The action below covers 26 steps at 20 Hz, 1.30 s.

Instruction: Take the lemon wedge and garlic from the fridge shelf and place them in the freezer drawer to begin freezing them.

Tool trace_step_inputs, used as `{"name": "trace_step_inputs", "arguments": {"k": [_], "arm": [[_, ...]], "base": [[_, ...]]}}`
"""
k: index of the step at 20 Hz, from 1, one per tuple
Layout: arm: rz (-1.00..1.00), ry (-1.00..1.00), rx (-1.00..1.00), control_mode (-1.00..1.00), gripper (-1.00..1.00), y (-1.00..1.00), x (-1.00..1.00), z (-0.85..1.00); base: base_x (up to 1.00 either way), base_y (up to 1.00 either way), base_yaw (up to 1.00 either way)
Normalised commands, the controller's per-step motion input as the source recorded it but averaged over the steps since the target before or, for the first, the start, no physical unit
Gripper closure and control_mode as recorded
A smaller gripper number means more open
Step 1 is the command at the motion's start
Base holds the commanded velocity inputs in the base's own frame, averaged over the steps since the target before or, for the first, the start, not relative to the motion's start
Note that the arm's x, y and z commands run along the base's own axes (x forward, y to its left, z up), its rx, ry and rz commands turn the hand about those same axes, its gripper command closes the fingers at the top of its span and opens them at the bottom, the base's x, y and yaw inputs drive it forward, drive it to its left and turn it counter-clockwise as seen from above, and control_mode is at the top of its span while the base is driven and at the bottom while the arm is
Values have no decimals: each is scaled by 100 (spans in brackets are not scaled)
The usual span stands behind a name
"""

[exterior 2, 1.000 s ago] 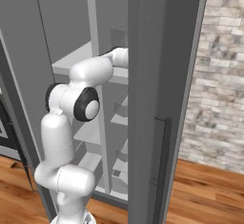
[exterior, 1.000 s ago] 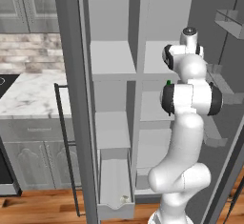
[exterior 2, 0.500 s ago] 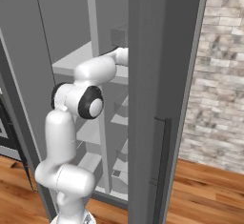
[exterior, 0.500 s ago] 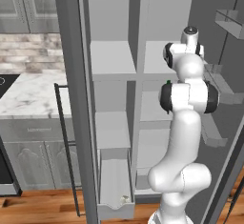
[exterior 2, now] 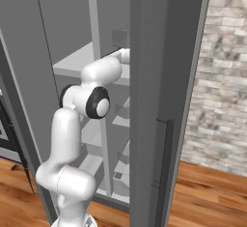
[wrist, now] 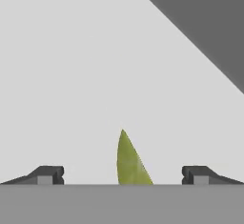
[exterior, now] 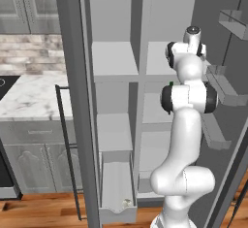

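Observation:
In the hand view the lemon wedge [wrist: 129,163], a yellow-green sliver, stands on the pale fridge shelf [wrist: 86,75]. It sits between the two dark fingertips [wrist: 47,174] without touching either. My gripper [wrist: 123,174] is open around it. In the left base view the arm [exterior: 186,101] reaches up into the right fridge compartment at shelf height. The freezer drawer [exterior: 117,216] is pulled out low on the left. The garlic [exterior: 127,203], a small off-white bulb, lies in its front right corner. In the right base view the hand is hidden behind the fridge door [exterior 2: 164,100].
Door bins [exterior: 223,84] jut out close to the right of the arm. The open freezer door [exterior: 72,101] stands on edge to the left of the drawer, with the marble counter [exterior: 29,91] beyond it. A brick wall [exterior 2: 222,76] lies to the right.
The arm's elbow has shifted slightly, while the hand has stayed at the fridge shelf. The drawer and the garlic have not moved.

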Motion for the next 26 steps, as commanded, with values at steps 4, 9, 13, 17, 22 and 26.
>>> {"name": "trace_step_inputs", "arguments": {"k": [4,9,13,17,22,26], "arm": [[0,0,0,-100,100,-2,14,-31],[0,0,0,-100,100,0,19,-34],[0,0,0,-100,100,0,8,-9],[0,0,-1,-100,100,1,0,-3],[0,0,0,-100,100,26,-19,0],[0,0,0,-100,100,68,-66,-9]], "base": [[0,0,0],[0,0,0],[0,0,0],[0,0,0],[0,0,0],[0,0,0]]}}
